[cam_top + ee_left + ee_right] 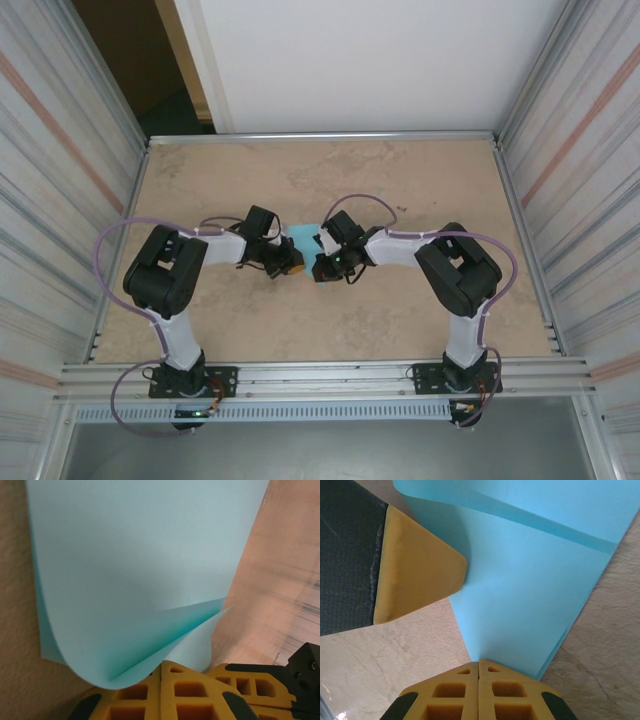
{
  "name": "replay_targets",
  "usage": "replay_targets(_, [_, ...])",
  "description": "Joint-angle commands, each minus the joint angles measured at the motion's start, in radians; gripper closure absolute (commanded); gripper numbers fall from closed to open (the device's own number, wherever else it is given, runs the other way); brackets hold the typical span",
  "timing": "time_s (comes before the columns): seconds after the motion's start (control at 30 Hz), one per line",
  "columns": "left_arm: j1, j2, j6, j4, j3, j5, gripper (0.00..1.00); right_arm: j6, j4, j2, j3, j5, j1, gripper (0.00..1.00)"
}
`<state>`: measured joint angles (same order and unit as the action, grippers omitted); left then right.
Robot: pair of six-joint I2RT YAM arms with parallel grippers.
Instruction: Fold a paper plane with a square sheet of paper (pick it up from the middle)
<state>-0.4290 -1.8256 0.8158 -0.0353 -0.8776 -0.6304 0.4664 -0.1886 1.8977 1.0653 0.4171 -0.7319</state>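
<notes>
You have two arms meeting near the middle of the beige stone-patterned counter (400,320), with one thing between them. The left gripper (291,266) (161,667) has its yellow fingers pressed together on the lower edge of the single thin light-blue square sheet of paper (303,238) (135,570), which curls over on itself just above the tips. The right gripper (322,268) (479,664) is likewise clamped on the sheet's edge, where the paper narrows down to its closed tips.
</notes>
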Motion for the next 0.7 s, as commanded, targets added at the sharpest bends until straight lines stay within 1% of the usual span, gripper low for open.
replay_targets(0.0, [0.004,0.048,-0.064,-0.001,0.001,0.039,0.9,0.003,-0.083,0.052,0.001,-0.075,-0.004,0.95])
replay_targets(0.13, [-0.024,0.093,-0.082,0.027,0.014,0.037,0.89,0.017,-0.087,0.058,-0.001,-0.077,-0.002,0.95])
replay_targets(0.3, [-0.036,0.061,-0.061,0.093,0.046,0.002,0.9,0.031,-0.08,0.061,-0.009,-0.066,0.0,0.95])
replay_targets(0.5, [-0.07,0.011,-0.103,0.056,0.014,0.0,0.91,0.036,-0.079,0.063,-0.011,-0.058,0.0,0.94])
replay_targets(0.67, [-0.054,-0.018,-0.148,0.035,0.001,0.02,0.91,0.046,-0.083,0.066,-0.014,-0.055,0.003,0.94])
